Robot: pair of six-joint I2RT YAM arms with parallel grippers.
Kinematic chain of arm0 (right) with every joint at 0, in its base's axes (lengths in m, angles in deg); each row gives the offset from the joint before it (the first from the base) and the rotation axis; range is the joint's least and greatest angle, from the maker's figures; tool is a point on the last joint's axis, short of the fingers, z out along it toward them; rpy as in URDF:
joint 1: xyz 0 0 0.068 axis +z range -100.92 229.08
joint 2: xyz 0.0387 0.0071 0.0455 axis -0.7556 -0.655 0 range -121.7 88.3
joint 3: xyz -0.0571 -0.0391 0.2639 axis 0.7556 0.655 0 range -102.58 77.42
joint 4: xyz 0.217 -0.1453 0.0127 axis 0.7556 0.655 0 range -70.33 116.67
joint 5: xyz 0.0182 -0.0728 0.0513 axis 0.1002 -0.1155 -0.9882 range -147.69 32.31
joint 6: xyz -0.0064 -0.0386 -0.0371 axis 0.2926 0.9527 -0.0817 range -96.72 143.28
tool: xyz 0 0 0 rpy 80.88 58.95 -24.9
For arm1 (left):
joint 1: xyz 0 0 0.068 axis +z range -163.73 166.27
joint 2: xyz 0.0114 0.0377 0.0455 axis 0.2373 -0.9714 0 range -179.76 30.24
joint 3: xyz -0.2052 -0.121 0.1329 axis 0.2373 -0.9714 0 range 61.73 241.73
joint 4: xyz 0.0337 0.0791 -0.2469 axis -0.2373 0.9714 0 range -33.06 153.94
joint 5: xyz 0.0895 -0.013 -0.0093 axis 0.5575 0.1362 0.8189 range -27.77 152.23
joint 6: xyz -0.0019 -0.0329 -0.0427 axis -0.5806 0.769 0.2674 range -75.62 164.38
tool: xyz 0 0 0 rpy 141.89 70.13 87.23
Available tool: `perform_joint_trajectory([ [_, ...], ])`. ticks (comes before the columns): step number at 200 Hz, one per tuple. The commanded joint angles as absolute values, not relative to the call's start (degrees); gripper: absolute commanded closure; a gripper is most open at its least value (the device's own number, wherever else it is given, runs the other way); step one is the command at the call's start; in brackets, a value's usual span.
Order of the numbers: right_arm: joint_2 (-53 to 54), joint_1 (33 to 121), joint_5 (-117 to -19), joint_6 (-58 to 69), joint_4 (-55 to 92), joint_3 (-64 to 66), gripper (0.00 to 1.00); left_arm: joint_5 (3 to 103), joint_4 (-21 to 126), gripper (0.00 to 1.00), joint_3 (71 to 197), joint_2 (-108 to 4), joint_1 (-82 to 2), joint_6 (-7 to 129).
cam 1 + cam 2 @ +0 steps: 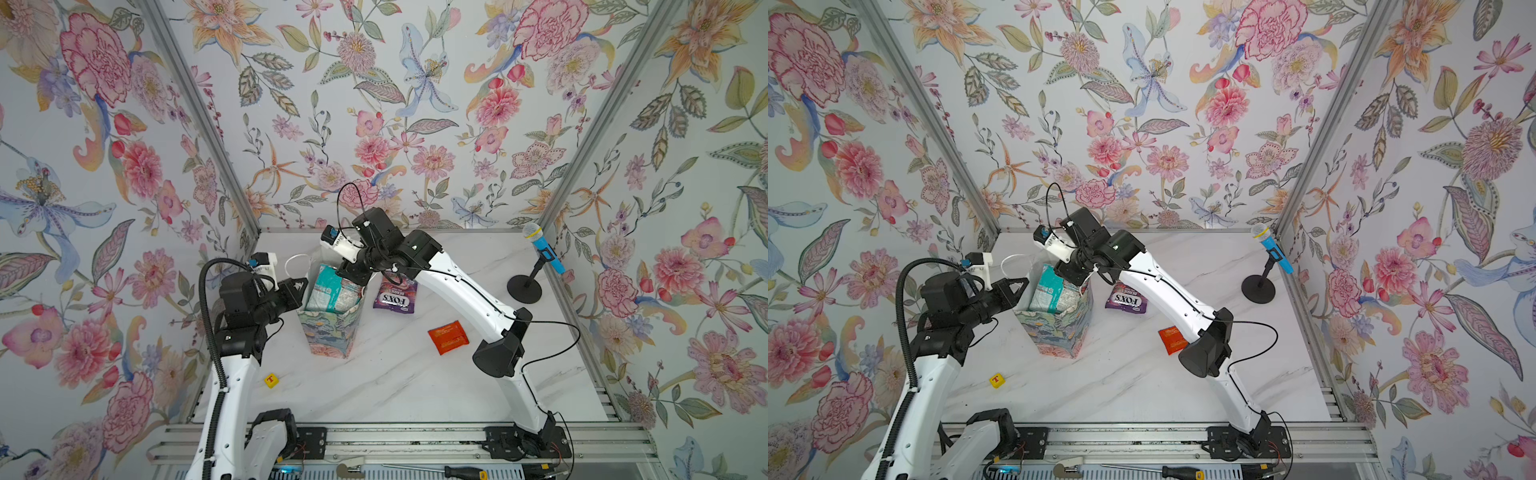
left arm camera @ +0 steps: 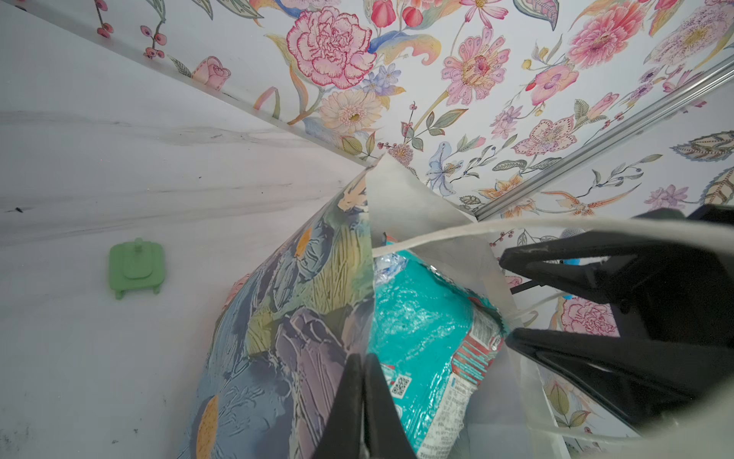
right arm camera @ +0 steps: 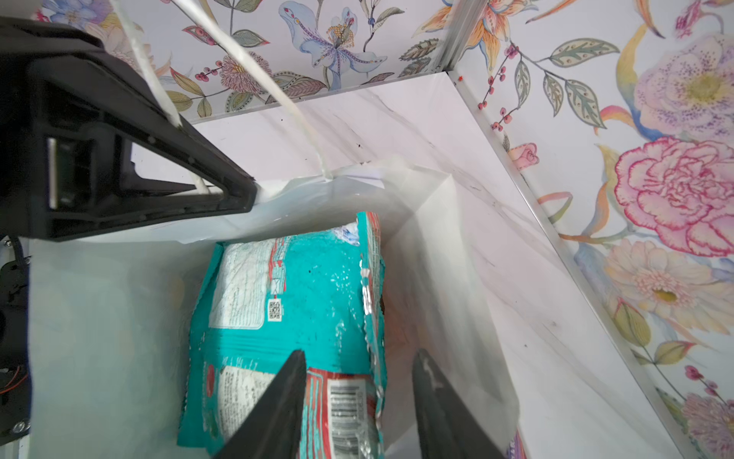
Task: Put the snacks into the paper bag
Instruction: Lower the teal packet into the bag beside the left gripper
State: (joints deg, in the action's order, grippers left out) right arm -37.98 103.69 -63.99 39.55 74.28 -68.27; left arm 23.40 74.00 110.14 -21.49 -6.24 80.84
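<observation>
The flowered paper bag [image 1: 328, 332] stands upright left of centre in both top views. My left gripper [image 1: 302, 285] is shut on the bag's left wall near the rim [image 2: 363, 356], one finger outside and one inside. A teal snack packet [image 1: 332, 291] stands on end inside the bag [image 3: 437, 238]. My right gripper [image 3: 359, 353] hangs open over the bag's mouth; the teal packet [image 3: 294, 294] lies below it with one edge between the fingers, and neither finger presses on it. A purple FOX'S packet [image 1: 395, 297] and a red-orange sachet [image 1: 448, 336] lie on the table to the right of the bag.
A blue toy microphone on a black stand [image 1: 540, 257] is at the back right. A small yellow cube [image 1: 271, 380] lies front left. The left wrist view shows a flat green piece [image 2: 137, 268] on the table beyond the bag. A screwdriver [image 1: 457, 471] rests on the front rail.
</observation>
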Motion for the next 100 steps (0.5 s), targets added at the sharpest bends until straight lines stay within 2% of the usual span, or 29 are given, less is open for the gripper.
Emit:
perform_joint_trajectory([
  [1, -34.9, 105.1, -59.2, 37.2, 74.2, -66.1, 0.54, 21.0, 71.9, 0.95, 110.7, -20.4, -6.2, 80.4],
  [33, -35.6, 106.2, -54.6, 36.5, 74.2, -63.9, 0.56, 21.0, 72.2, 0.95, 110.9, -20.3, -6.2, 80.2],
  [100, -39.1, 106.5, -55.0, 35.4, 74.1, -63.8, 0.56, 21.3, 72.2, 0.95, 111.0, -20.4, -6.2, 80.2],
])
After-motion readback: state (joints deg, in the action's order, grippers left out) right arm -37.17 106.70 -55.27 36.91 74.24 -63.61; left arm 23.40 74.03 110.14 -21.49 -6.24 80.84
